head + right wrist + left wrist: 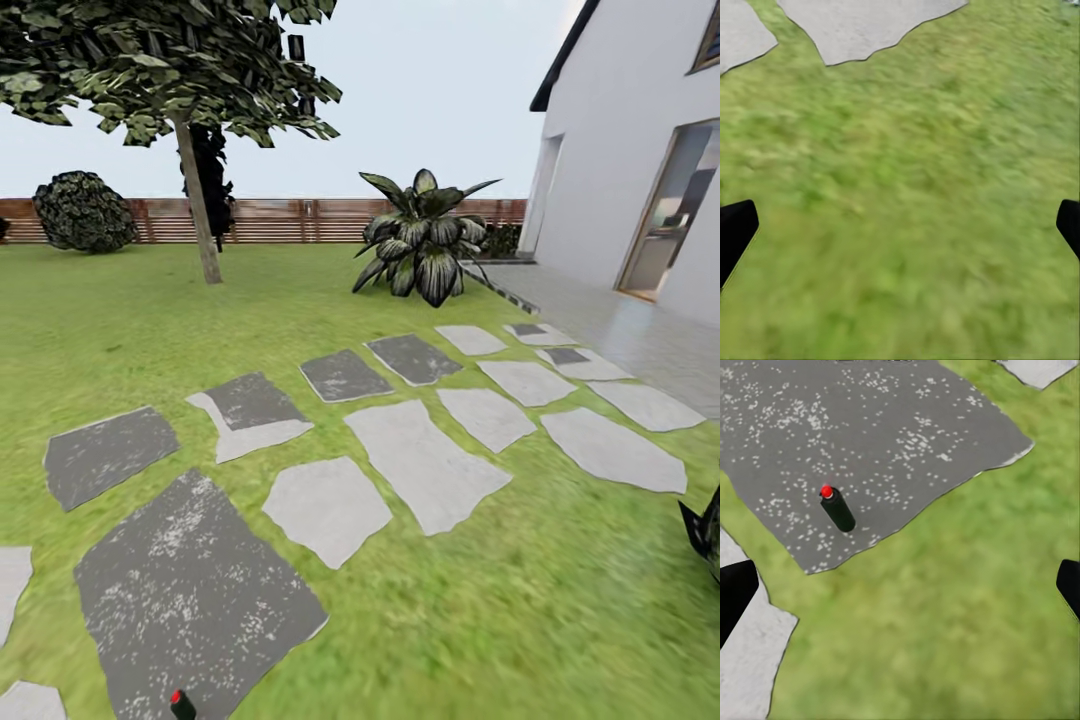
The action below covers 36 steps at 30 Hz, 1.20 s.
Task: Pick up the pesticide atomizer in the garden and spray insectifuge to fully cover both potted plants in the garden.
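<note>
— While the atomizer (pixel 181 704) stands untouched on the dark slab (pixel 190 590), I'd call this the approach step: nothing picked up, nothing sprayed.

— Where is it for you?

— At about 7 o'clock in the head view, right at the bottom edge, red cap up. The left wrist camera has it clearer: atomizer (pixel 837 508) upright on the dark speckled slab (pixel 870 435), near the slab's edge, with lawn (pixel 945 622) between it and the left gripper (pixel 900 592).

— And that gripper?

— Spread wide. One fingertip (pixel 735 592) sits at 9 o'clock of that picture, the other at 3, with only grass between them. Holding nothing.

— Going right?

— Pale stepping stones (pixel 420 465) run toward 2 o'clock, past the big striped agave (pixel 420 245), with the fence (pixel 270 220) behind it and the house (pixel 640 150) at 2 to 3. Dark pointed leaves (pixel 705 530) poke in at 4 o'clock; I can't tell if that's one of the potted plants.

— Right gripper?

— Right gripper (pixel 900 232) is wide as well, a fingertip (pixel 735 232) at each side, over bare grass and empty.

— So next?

— My judgement: bring the left gripper down and forward until the bottle stands between the fingers, then close on the body below the cap. It's slim and upright, so a sideways nudge could tip it. Line up squarely first.
</note>
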Motion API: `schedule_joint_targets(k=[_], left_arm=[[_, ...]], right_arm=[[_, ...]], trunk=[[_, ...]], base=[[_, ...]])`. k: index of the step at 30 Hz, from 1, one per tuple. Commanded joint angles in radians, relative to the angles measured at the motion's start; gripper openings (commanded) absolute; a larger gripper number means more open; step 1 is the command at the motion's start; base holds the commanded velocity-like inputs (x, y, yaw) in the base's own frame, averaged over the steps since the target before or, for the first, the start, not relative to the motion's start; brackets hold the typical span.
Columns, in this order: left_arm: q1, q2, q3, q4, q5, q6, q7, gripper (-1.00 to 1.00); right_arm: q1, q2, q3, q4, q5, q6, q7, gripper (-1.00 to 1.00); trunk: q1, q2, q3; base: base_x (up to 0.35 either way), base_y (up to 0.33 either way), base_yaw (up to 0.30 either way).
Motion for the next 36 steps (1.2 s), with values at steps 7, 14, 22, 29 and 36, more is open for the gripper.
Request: schedule_joint_targets(k=[7,14,22,29,36], left_arm=[[-0.001,0.000,-0.001,0.001,0.005,-0.003,0.001,1.00],[-0.002,0.000,-0.001,0.001,0.005,-0.003,0.001,1.00],[-0.002,0.000,-0.001,0.001,0.006,-0.003,0.001,1.00],[-0.002,0.000,-0.001,0.001,0.006,-0.003,0.001,1.00],[-0.002,0.000,0.000,0.001,0.006,-0.003,0.001,1.00]], right_arm=[[0.000,0.000,0.000,0.002,0.001,-0.003,-0.002,1.00],[0.000,0.000,0.001,0.003,0.001,-0.003,-0.002,1.00],[0.000,0.000,0.002,0.003,0.001,-0.003,-0.002,1.00],[0.000,0.000,0.002,0.003,0.001,-0.003,-0.002,1.00],[0.000,0.000,0.002,0.003,0.001,-0.003,-0.002,1.00]], trunk=[[0.000,0.000,-0.001],[0.000,0.000,-0.001],[0.000,0.000,-0.001],[0.000,0.000,-0.001],[0.000,0.000,-0.001]], base=[[0.304,-0.166,0.277],[0.303,-0.168,0.277],[0.301,-0.192,0.277],[0.295,-0.201,0.278],[0.289,-0.205,0.278]])
